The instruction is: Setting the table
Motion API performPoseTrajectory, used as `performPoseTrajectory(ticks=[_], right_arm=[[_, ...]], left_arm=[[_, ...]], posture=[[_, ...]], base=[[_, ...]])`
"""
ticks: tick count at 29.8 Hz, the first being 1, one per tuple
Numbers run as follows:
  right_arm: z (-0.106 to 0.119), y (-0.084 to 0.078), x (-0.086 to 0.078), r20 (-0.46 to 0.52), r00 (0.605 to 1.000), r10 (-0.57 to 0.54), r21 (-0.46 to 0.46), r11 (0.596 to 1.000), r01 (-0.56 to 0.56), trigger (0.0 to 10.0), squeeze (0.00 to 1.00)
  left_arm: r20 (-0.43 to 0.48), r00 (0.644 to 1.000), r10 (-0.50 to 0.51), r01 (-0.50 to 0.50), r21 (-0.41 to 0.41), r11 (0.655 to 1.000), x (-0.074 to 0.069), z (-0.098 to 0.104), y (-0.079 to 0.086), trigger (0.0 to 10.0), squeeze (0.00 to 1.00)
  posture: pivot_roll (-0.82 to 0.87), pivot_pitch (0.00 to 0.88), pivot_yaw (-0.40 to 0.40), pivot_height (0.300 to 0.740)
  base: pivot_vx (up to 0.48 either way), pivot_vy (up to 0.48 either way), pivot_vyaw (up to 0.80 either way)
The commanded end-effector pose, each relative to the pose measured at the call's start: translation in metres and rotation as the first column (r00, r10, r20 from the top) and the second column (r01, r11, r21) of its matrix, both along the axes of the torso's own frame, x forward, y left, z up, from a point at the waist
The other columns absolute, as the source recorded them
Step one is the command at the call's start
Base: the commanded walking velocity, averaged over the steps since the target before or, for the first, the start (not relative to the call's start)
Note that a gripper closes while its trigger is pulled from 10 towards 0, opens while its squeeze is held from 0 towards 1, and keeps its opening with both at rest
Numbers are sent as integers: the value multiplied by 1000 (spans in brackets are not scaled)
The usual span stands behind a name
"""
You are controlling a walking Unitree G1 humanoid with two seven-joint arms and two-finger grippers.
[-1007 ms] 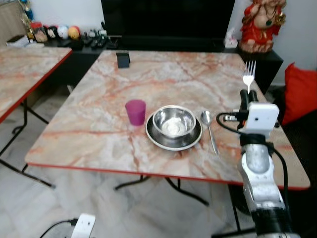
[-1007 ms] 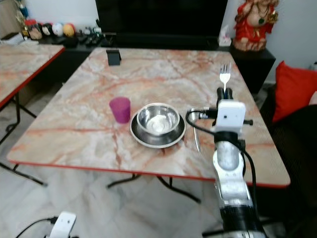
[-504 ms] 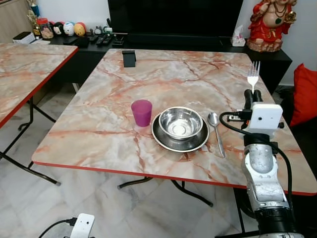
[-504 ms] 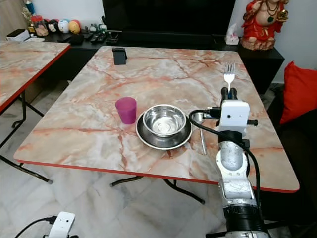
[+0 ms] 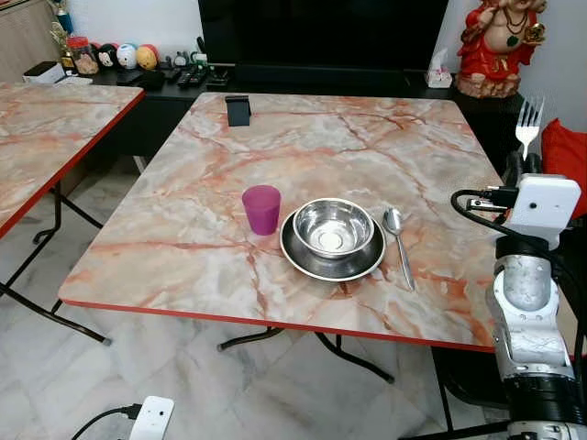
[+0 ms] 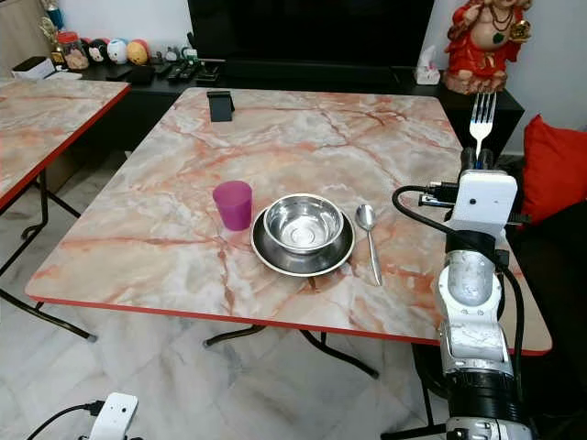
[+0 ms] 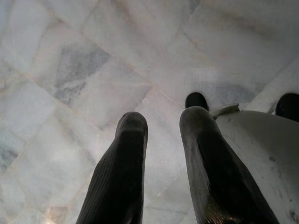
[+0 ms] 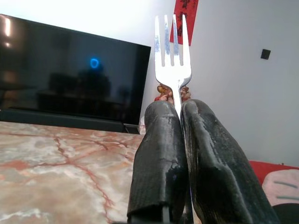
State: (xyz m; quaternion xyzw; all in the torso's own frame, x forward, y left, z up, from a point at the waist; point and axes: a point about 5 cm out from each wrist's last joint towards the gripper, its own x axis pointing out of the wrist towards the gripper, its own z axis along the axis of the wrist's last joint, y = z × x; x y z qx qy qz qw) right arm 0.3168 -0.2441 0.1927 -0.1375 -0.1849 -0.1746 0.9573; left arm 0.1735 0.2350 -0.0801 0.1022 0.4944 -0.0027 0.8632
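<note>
My right gripper is shut on a silver fork, which stands upright with its tines up, beside the table's right edge. The wrist view shows the fork pinched between the two black fingers. On the marble table a steel bowl sits in a steel plate, with a purple cup to its left and a spoon to its right. My left gripper hangs over the floor, its fingers apart and holding nothing.
A small black object stands at the table's far side. A second marble table is on the left. A TV on a dark cabinet, a red statue and a red cushion lie behind and to the right.
My right arm has swung to the right with the fork, from over the table's right part to beside its right edge. The camera has shifted slightly.
</note>
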Motion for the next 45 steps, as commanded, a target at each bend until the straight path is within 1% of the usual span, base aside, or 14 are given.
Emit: performPoseTrajectory(ticks=[1,6,21,26,30,33,35,36,37,38,40,41,43,45], right_arm=[[5,2,3,9,1000,-6,11,1000,6,10000,0],[2,8,4,-1,1000,11,10,1000,-11,10000,0],[-2,12,6,-25,1000,10,15,1000,-10,10000,0],[-1,10,7,-34,999,7,14,1000,-7,10000,0],[-1,4,8,-60,998,-13,-5,1000,13,10000,0],[-4,-4,8,-124,991,-40,-21,999,37,10000,0],[-19,-9,11,-279,960,-11,27,999,19,10000,0],[-19,-9,11,-279,960,-11,27,999,19,10000,0],[-27,-11,10,-338,941,15,77,997,12,10000,0],[-31,-11,9,-370,928,35,103,995,3,10000,0],[-38,-11,7,-422,904,65,123,992,-14,10000,0],[-45,-14,3,-468,880,79,143,990,-13,10000,0],[-48,-15,1,-487,869,84,157,988,-7,10000,0],[-59,-17,-5,-555,823,116,184,983,-15,10000,0]], left_arm=[[-3,1000,18,-18,3,1000,0,0,2,10000,0],[1,1000,17,-17,1,1000,0,0,2,10000,0],[0,1000,12,-12,1,1000,1,1,1,10000,0],[1,1000,11,-11,2,1000,1,1,1,10000,0],[1,1000,10,-10,1,1000,2,1,1,10000,0],[-3,1000,6,-6,1,1000,2,1,1,10000,0],[-6,1000,0,0,0,1000,2,1,1,10000,0],[-6,1000,0,0,0,1000,2,1,1,10000,0],[-7,1000,-2,2,0,1000,2,1,1,10000,0],[-8,1000,-3,3,0,1000,2,1,1,10000,0],[-9,1000,-4,4,-1,1000,2,1,1,10000,0],[-10,1000,-6,6,-2,1000,2,1,0,10000,0],[-10,1000,-6,6,-3,1000,2,1,0,10000,0],[-11,1000,-9,9,-6,1000,2,1,0,10000,0]], posture=[[-7,0,4,731],[-6,0,5,731],[-5,0,5,731],[-5,0,4,731],[-10,0,5,731],[-21,0,11,731],[-40,0,16,731],[-40,0,16,731],[-40,0,16,731],[-40,0,16,731],[-52,0,14,731],[-52,0,14,731],[-52,0,14,731],[-69,0,10,731]], base=[[285,0,0],[291,0,0],[275,0,0],[0,0,0],[0,0,0],[0,0,0],[0,0,0],[0,0,0],[0,0,0],[0,0,0],[0,0,0],[0,0,0],[0,0,0],[0,0,0]])
